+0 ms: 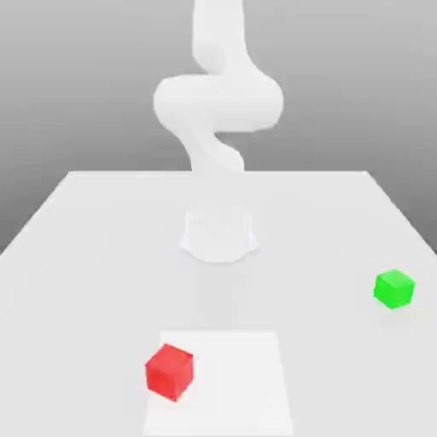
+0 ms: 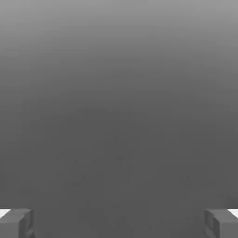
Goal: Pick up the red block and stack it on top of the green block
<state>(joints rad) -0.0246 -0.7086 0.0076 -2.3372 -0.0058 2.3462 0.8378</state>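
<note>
Red block (image 1: pixel 169 372) sits nearest to the camera in the exterior view, low on the table (image 1: pixel 77 256) and toward the exterior view's left. It rests flat on the surface, with one corner turned toward the camera. Its base lies at the left edge of a brighter white square patch (image 1: pixel 230 384) on the table, partly on it.

Farther back, and well apart from the red block, the green block (image 1: pixel 394 288) stands near the exterior view's right edge of the table. It also rests on the surface, alone, with nothing on top of it.

Behind both blocks, near the middle of the table, is the round white base (image 1: pixel 219 236) of the arm. The arm (image 1: pixel 218 102) rises from it, bends, and goes up out of the top of the picture.

In the hand view the gripper (image 2: pixel 119 223) is released: its two gray fingers (image 2: pixel 16 223) stand wide apart at the two sides, and nothing is between them. In front of them there is a plain gray surface.
</note>
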